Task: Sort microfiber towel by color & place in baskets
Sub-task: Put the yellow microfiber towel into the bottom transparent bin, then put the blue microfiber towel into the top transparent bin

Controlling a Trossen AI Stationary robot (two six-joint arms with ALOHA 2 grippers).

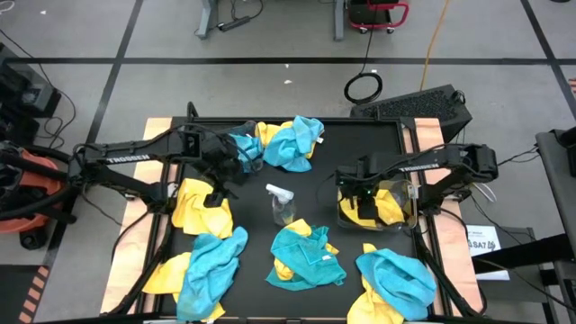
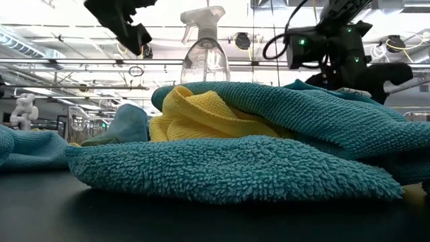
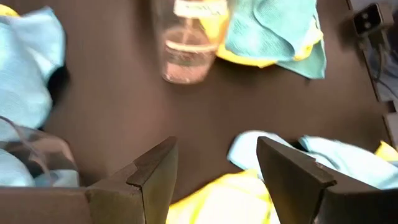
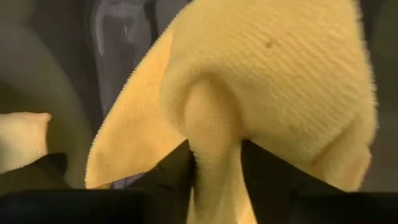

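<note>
Fingers of the right gripper [image 4: 214, 180] have a fold of yellow towel [image 4: 267, 74] between them, whether pinched or already loosening I cannot tell, over the clear basket [image 1: 407, 220] at the table's three o'clock, which holds yellow cloth. The left gripper [image 3: 214, 171] hangs with fingers parted and bare above the dark tabletop [image 3: 124, 118] near ten o'clock, beside the other basket [image 1: 245, 151] holding turquoise cloth. A spray bottle [image 1: 282, 205] stands at centre, with mixed turquoise and yellow towels [image 1: 306, 256] from five to eight o'clock and at twelve.
</note>
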